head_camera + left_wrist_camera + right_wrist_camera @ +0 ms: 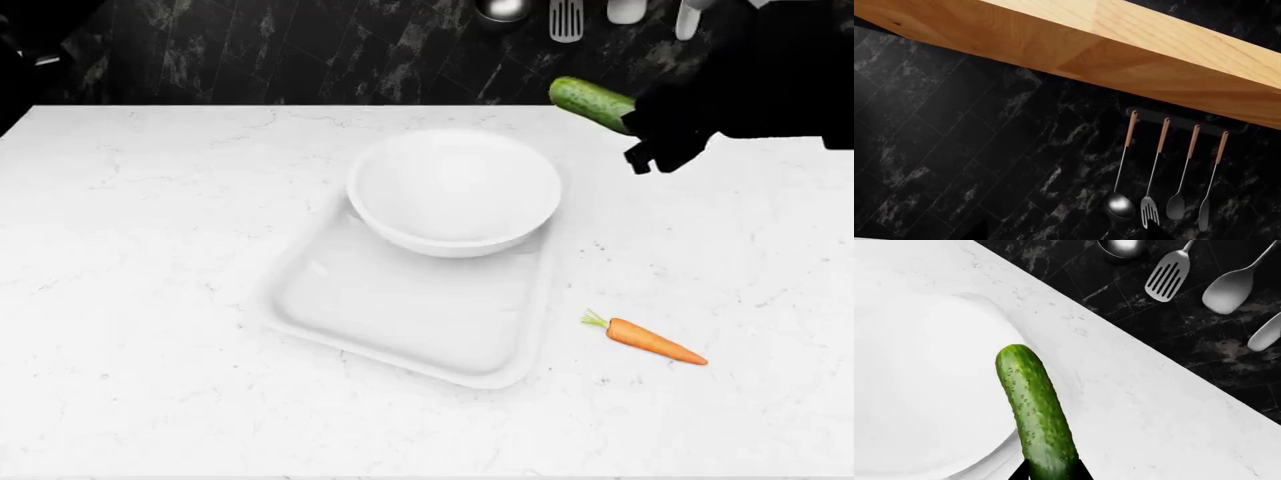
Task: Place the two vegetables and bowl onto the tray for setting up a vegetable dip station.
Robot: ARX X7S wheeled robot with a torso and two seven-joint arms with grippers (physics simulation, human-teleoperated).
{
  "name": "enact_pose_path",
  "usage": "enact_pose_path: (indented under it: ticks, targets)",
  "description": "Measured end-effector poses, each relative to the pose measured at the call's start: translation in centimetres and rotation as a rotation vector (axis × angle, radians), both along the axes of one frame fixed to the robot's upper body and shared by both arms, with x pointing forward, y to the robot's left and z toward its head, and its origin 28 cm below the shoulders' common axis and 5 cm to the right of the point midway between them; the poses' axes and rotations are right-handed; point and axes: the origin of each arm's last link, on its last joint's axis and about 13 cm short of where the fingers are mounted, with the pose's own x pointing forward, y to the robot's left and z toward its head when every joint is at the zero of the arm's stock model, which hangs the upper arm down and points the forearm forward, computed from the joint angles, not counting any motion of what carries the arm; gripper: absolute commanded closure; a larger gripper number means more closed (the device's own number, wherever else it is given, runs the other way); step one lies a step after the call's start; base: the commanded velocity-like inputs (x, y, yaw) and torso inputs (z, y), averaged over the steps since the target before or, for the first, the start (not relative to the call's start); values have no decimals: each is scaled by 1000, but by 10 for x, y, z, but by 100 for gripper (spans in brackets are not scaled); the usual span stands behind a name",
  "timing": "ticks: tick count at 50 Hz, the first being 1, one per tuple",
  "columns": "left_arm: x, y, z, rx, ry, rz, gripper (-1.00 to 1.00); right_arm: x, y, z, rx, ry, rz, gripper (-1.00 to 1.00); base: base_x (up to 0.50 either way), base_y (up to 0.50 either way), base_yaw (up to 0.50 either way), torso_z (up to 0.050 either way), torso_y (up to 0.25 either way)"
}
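Cucumber [591, 102] held aloft at the far right of the counter, clamped at its near end by the right gripper [650, 140], free end poking out toward the bowl's far-right side. In the right wrist view, cucumber [1036, 412] running straight out from between the two dark fingertips [1019, 471], bumpy skin plain, tip hanging just past the bowl's rim [997, 452] over bare counter. Fingers closed tight on the cucumber's end.

Bowl [455, 190] sitting on the far part of the tray [414, 310], overhanging its far edge, nearly as wide as the tray itself. Nearer part of the tray bare.

Carrot [645, 339] lying flat on the marble counter [134, 250], just beside the tray's near-right corner, not touching it, green stem toward the tray, well apart from the right gripper.

Left gripper only partly seen, at the edges of the head and left wrist views; left wrist camera pointed up at a wooden shelf [1121, 45], dark tiled wall [954, 150], and hanging utensils [1161, 175].
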Motion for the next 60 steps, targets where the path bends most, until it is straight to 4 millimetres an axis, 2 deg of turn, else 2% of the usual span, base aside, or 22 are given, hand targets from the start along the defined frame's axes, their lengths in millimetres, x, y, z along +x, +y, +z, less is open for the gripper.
enact_pose_path:
  ticks: [27,40,60]
  targets:
    - [-1,2,2,-4,-7,8,-100,-19,64,3,93,11,225,100,0,0,0,0,0]
    - [-1,2,2,-5,-7,8,-100,-34,83,2,123,26,289,100,0,0,0,0,0]
    - [-1,3,2,-6,-9,8,-100,-54,105,-12,137,72,372,100,0,0,0,0,1]
